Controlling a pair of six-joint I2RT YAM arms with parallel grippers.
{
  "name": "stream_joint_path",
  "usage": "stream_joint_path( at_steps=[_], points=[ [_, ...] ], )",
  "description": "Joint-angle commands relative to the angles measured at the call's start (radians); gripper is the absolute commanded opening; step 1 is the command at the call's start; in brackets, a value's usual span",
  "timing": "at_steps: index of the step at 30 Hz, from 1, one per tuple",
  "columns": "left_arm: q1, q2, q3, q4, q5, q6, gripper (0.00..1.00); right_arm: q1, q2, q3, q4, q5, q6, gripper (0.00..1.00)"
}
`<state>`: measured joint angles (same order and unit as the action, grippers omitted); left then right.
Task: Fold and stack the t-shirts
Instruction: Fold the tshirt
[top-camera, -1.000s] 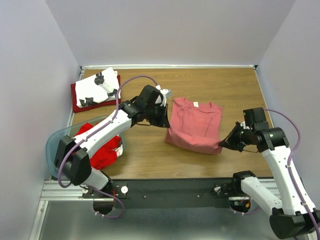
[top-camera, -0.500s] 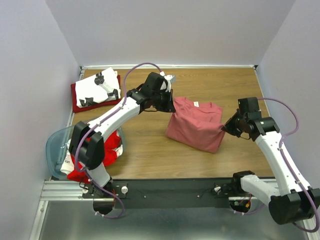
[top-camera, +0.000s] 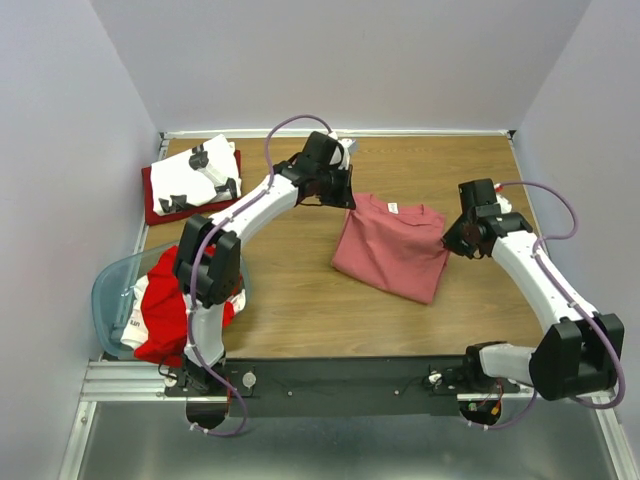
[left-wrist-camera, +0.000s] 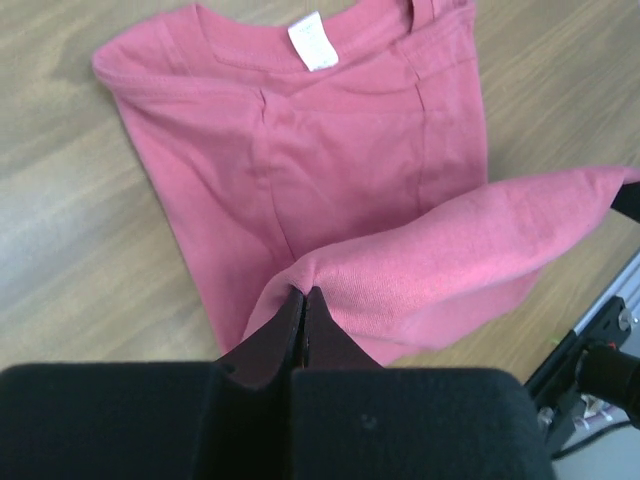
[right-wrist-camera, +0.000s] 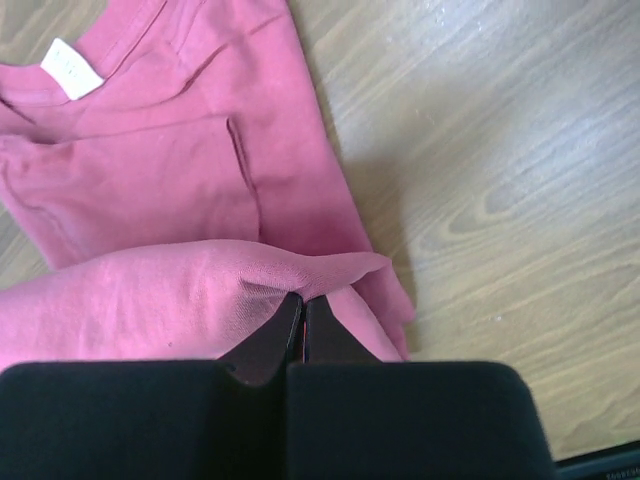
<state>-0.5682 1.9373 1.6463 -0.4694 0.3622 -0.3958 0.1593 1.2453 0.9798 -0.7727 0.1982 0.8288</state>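
The salmon-pink t-shirt (top-camera: 392, 250) lies partly folded on the table's middle, collar tag toward the back. My left gripper (top-camera: 346, 200) is shut on a lifted corner of it at its left; the pinch shows in the left wrist view (left-wrist-camera: 303, 292). My right gripper (top-camera: 449, 240) is shut on the opposite corner of the same raised fold, which shows in the right wrist view (right-wrist-camera: 302, 298). The fold hangs between the grippers above the shirt's upper half (right-wrist-camera: 150, 150). A white t-shirt with black prints (top-camera: 198, 172) lies on a dark red t-shirt (top-camera: 157, 205) at the back left.
A translucent pale-blue tub (top-camera: 112, 290) at the front left holds bright red and white shirts (top-camera: 165, 310) that spill over its rim. The table (top-camera: 300, 300) is wood-grained, with grey walls close on three sides.
Both grippers have carried the shirt's near edge up and toward the back, over the collar half. The left arm stretched farther back, and the right gripper moved back.
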Motion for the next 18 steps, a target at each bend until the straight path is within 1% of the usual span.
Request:
stream_joint_path(
  at_steps=[1, 6, 10, 11, 12, 13, 14, 15, 16, 17, 18],
  points=[
    [0.021, 0.069, 0.084, 0.0, 0.034, 0.035, 0.0, -0.009, 0.046, 0.026, 0.065, 0.072, -0.036, 0.01],
    [0.042, 0.169, 0.213, -0.034, 0.018, 0.043, 0.0, -0.033, 0.16, 0.069, 0.107, 0.099, -0.065, 0.0],
    [0.059, 0.251, 0.323, -0.032, 0.03, 0.029, 0.0, -0.053, 0.272, 0.125, 0.157, 0.08, -0.092, 0.01],
    [0.06, 0.284, 0.377, -0.032, 0.029, 0.023, 0.11, -0.064, 0.295, 0.152, 0.167, 0.075, -0.103, 0.08],
    [0.07, 0.298, 0.406, -0.037, 0.03, 0.018, 0.25, -0.072, 0.337, 0.164, 0.19, 0.051, -0.114, 0.17],
    [0.074, 0.307, 0.432, -0.032, 0.026, 0.0, 0.43, -0.087, 0.353, 0.178, 0.205, 0.029, -0.123, 0.28],
    [0.079, 0.31, 0.469, -0.028, 0.02, -0.006, 0.71, -0.095, 0.365, 0.192, 0.219, -0.002, -0.132, 0.52],
    [0.083, 0.305, 0.483, -0.023, 0.014, -0.008, 0.78, -0.102, 0.379, 0.229, 0.231, -0.073, -0.143, 0.61],
    [0.09, 0.298, 0.487, -0.011, -0.003, -0.008, 0.86, -0.107, 0.391, 0.25, 0.243, -0.104, -0.16, 0.65],
    [0.093, 0.272, 0.472, 0.001, -0.008, -0.003, 0.89, -0.112, 0.393, 0.269, 0.246, -0.141, -0.171, 0.69],
    [0.094, 0.256, 0.455, 0.015, -0.009, 0.003, 0.9, -0.112, 0.393, 0.281, 0.248, -0.154, -0.181, 0.7]
  ],
)
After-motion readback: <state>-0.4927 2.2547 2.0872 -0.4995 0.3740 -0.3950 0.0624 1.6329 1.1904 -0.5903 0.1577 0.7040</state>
